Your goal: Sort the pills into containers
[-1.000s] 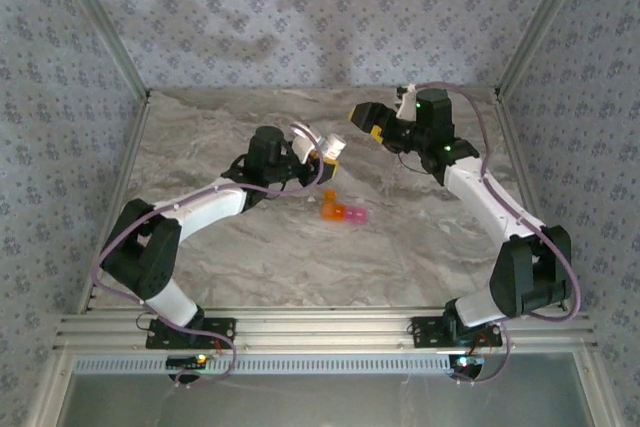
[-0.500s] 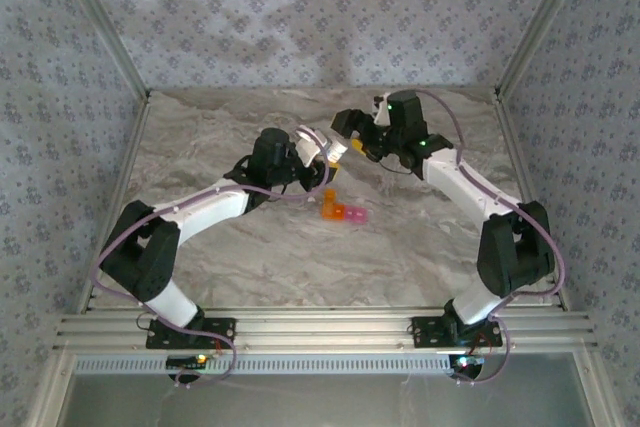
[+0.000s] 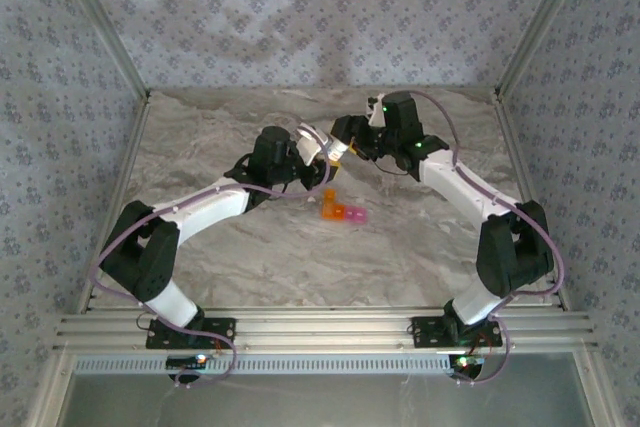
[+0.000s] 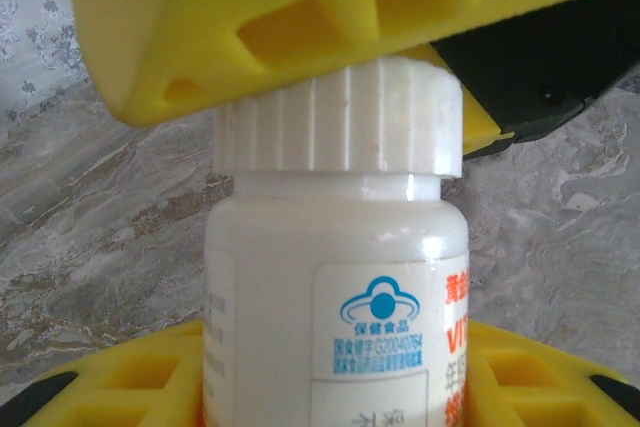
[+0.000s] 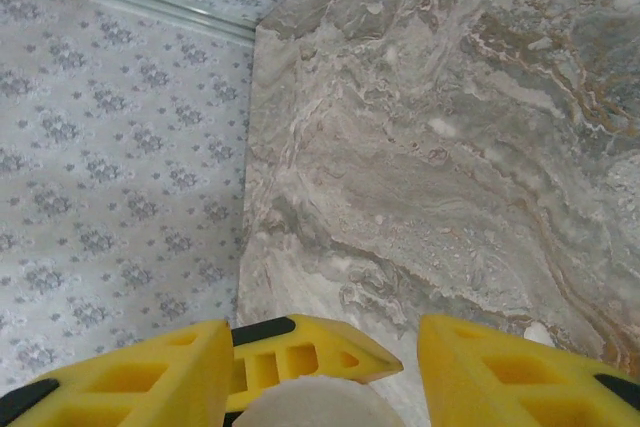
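Observation:
A white pill bottle with a ribbed white cap is held off the marble table. My left gripper is shut on the bottle's body, its yellow fingers on either side. In the top view the bottle hangs between both arms. My right gripper has its jaws closed in on the cap, one yellow finger lying against it. The containers, an orange-to-pink strip, lie on the table just nearer than the bottle. The pills are out of view.
Patterned walls and aluminium posts close in the table at the back and sides. In the right wrist view the table's edge meets the wall. Open marble lies between the containers and the arm bases.
My right arm swung left to the bottle and its jaws closed in round the cap. The left arm and the bottle stayed put.

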Controlling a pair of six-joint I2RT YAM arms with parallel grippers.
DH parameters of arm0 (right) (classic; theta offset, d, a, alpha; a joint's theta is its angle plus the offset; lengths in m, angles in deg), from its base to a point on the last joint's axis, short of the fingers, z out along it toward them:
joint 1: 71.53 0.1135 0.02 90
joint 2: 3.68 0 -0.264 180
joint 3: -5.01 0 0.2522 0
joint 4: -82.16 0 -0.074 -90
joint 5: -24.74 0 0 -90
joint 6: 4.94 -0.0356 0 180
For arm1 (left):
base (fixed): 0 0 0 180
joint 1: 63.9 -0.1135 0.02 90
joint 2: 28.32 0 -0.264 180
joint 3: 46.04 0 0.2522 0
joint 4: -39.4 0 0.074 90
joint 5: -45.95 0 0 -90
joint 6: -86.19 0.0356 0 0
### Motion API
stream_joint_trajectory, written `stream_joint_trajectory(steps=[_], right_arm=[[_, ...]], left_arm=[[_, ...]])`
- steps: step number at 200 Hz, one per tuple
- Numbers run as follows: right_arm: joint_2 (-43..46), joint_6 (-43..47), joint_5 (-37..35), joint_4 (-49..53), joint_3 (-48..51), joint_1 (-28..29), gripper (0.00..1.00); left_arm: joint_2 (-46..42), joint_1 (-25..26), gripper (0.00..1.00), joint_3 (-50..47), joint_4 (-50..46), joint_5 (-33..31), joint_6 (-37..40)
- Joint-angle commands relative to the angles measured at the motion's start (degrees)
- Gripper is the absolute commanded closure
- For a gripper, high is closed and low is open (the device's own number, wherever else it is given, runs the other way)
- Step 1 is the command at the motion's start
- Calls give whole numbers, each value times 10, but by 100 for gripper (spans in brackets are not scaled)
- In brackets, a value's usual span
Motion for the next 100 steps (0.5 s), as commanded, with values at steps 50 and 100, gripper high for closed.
stream_joint_trajectory(steps=[50,100], right_arm=[[11,31,34,-74,27,-10,61],[32,94,93,-209,94,-34,61]], left_arm=[[-13,1,100,17,56,21,-49],[-11,-16,100,24,97,101,-124]])
